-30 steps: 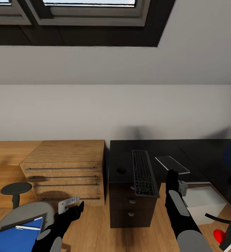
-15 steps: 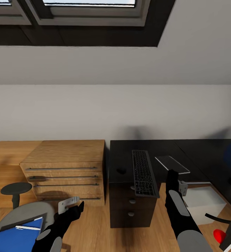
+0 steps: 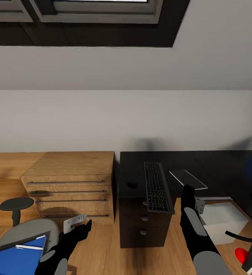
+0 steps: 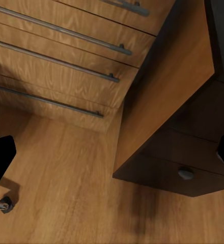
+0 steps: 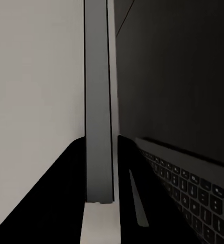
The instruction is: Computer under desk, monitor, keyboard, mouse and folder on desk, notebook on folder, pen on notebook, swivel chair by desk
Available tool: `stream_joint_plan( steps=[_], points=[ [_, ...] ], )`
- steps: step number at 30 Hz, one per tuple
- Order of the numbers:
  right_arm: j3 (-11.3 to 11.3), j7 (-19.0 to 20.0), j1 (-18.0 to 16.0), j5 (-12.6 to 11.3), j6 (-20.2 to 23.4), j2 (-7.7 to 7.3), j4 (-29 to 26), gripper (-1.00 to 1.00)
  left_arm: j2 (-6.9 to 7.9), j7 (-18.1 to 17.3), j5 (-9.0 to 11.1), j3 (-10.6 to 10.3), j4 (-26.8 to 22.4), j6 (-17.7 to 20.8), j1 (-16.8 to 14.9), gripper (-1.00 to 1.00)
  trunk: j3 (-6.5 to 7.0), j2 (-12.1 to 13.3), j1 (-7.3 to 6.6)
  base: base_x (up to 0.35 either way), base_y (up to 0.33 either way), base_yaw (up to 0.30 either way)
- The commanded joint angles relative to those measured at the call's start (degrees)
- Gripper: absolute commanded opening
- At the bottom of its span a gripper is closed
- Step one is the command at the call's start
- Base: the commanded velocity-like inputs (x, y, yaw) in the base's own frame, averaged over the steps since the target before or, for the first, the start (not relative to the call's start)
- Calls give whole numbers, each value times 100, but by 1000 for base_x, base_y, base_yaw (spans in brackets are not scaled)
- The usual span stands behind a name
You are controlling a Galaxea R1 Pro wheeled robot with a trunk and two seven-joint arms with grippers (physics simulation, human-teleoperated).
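The dark keyboard [image 3: 156,187] lies lengthwise on the black desk [image 3: 217,168], its near end over the front edge; its keys [image 5: 193,193] show in the right wrist view. The small dark mouse [image 3: 132,186] sits to its left. The grey swivel chair [image 3: 26,229] stands at the lower left, carrying the blue folder [image 3: 11,261] with the whitish pen [image 3: 28,247] on it. My right gripper [image 3: 188,193] hovers just right of the keyboard's near end, closed on the thin dark slab. My left gripper [image 3: 84,225] hangs low over the floor beside the chair, fingers [image 4: 0,160] wide apart.
A thin dark slab with pale edges [image 3: 188,178] is right of the keyboard. A black drawer unit [image 3: 143,225] stands under the desk's left end, beside a light-wood cabinet [image 3: 70,183]. A white box [image 3: 221,219] and a red thing [image 3: 240,255] sit at the lower right.
The whole picture has shifted slightly, so the camera has moved a little. Both arms and the things on the desk and chair keep their places.
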Motion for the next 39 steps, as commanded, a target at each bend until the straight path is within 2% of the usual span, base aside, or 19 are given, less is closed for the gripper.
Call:
stream_joint_plan(
  steps=[1,19,34,38,39],
  points=[
    [-7,44,-4,-60,-10,4,-2,-100,1,53,61,-7,-8,19,-4,100,-25,-46,23,0,0,0],
    [-7,28,2,-62,-3,2,6,-100,-8,62,52,-16,-8,25,-4,100,-348,-768,418,-35,0,0],
    [-7,21,3,-57,-22,-32,16,-100,-8,59,52,-16,-8,19,-4,100,-348,-768,418,-16,0,0],
    [-7,13,2,-57,-216,-40,17,-100,-8,59,52,-16,-8,19,-4,100,-348,-768,418,0,0,0],
    [-7,12,1,-55,-417,-41,18,-100,-6,59,52,-16,-8,19,-4,100,-348,-768,418,0,0,0]
  ],
)
